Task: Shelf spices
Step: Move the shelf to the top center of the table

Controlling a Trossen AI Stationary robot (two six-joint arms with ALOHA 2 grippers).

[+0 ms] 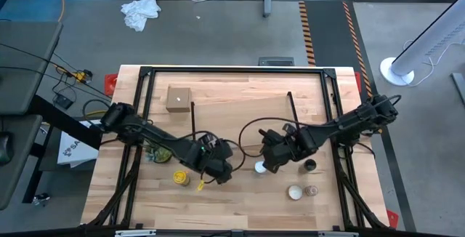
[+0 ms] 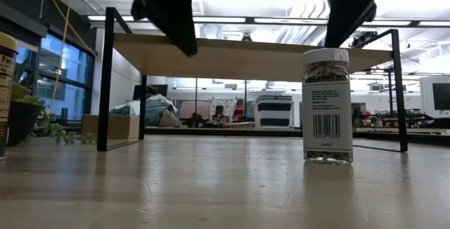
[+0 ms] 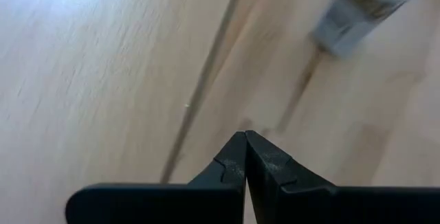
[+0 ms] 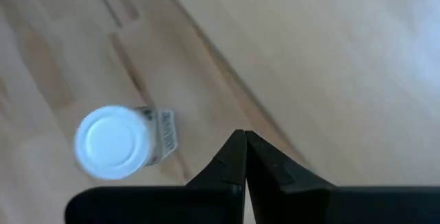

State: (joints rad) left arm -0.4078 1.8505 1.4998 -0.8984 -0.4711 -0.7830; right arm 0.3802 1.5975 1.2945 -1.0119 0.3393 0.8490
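White-capped jar (image 1: 259,167) upright on the table (image 1: 240,201), near the middle, just in front of the shelf (image 1: 240,99). Right gripper (image 4: 245,141) poised above and just right of it, clenched on nothing, not touching. Left gripper (image 3: 245,141) clenched empty too, well left of that jar, hanging over bare wood. Mustard-yellow jar (image 1: 180,177) at near left beside the left arm; dark black-capped jar (image 1: 310,166) further right; tiny pinkish jar (image 1: 312,191) and flat white tin (image 1: 294,192) nearer, at right

A lab — concrete floor (image 1: 218,41), hazard tape (image 1: 307,30), equipment-filled hall beyond.
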